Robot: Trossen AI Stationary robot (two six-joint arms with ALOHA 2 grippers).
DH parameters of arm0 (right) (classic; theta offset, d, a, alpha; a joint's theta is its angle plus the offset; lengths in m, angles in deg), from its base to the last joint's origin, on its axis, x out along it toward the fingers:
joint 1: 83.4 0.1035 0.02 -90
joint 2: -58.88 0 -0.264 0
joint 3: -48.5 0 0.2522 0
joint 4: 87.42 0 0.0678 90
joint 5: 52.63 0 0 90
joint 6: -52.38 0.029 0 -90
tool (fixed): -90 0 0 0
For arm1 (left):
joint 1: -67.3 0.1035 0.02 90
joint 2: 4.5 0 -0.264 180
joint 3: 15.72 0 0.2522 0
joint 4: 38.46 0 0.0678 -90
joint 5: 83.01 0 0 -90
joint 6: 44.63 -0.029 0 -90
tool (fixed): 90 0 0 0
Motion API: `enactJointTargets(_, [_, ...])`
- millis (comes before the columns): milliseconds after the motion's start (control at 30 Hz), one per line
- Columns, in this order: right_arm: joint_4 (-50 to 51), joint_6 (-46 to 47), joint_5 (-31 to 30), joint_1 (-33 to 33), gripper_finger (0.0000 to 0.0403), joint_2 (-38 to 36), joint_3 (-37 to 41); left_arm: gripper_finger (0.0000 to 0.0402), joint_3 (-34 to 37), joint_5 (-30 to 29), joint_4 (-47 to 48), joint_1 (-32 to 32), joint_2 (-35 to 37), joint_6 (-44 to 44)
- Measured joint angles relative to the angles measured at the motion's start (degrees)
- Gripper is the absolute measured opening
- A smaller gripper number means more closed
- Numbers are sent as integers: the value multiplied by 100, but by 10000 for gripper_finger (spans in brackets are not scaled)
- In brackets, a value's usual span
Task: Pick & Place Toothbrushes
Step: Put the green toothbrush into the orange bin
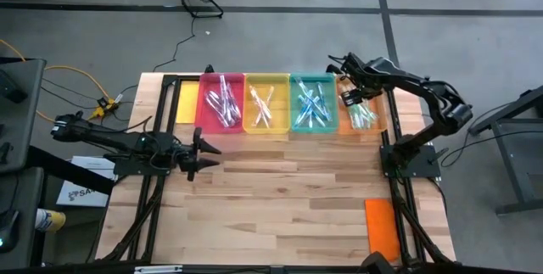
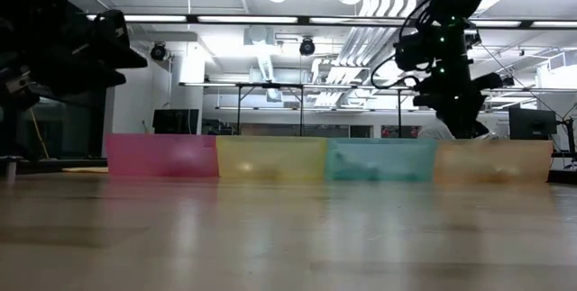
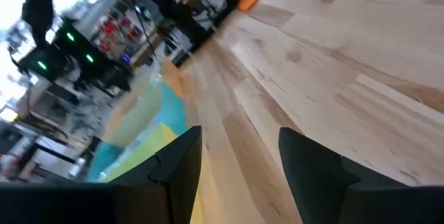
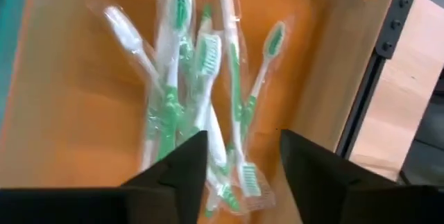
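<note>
Four trays stand in a row at the table's far side: pink (image 1: 222,100), yellow (image 1: 267,102), teal (image 1: 312,102) and orange (image 1: 365,113). Each holds several toothbrushes. Those in the orange tray (image 4: 76,113) are green and white toothbrushes (image 4: 201,85) in clear wrappers, lying in a loose heap on its floor. My right gripper (image 4: 239,161) hangs open just above that heap, pointing steeply down; in the high view my right gripper (image 1: 349,97) is over the tray's far left part. My left gripper (image 1: 204,151) stands open and level over bare table at the left, nothing between its fingers (image 3: 239,161).
A flat orange lid (image 1: 382,227) lies near the table's front right corner. A flat yellow lid (image 1: 187,100) lies left of the pink tray. Black frame rails (image 1: 392,130) run beside the orange tray. Bare wood (image 1: 288,189) spreads in front of the trays.
</note>
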Motion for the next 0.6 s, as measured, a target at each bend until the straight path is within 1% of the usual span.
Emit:
enactJointTargets(67, [-5, -123, 45, 26, 189, -107, 40, 186, 2, -2, 201, 0, -1, 182])
enactJointTargets(167, [-69, -367, 316, 166, 213, -493, 97, 186, 4, -123, 484, 0, -1, 418])
enactJointTargets(233, [-300, -382, 420, 293, 222, -893, 205, 186, 7, -246, 527, 0, -1, 504])
enactJointTargets(300, [-675, -254, 440, 439, 227, -1446, 396, 186, 7, -281, 501, 2, -1, 511])
enactJointTargets(400, [-1569, 55, 498, 738, 228, -2400, 1011, 186, 7, -314, 467, 2, -1, 500])
enactJointTargets(467, [-1974, 301, 747, 968, 229, -3008, 1490, 186, 7, -326, 469, 2, -1, 503])
enactJointTargets(533, [-2125, 704, 1039, 1218, 229, -3515, 1930, 186, 7, -326, 469, 2, -1, 505])
enactJointTargets(600, [-2141, 1084, 1165, 1470, 229, -4006, 2361, 186, 7, -326, 469, 2, -1, 505])
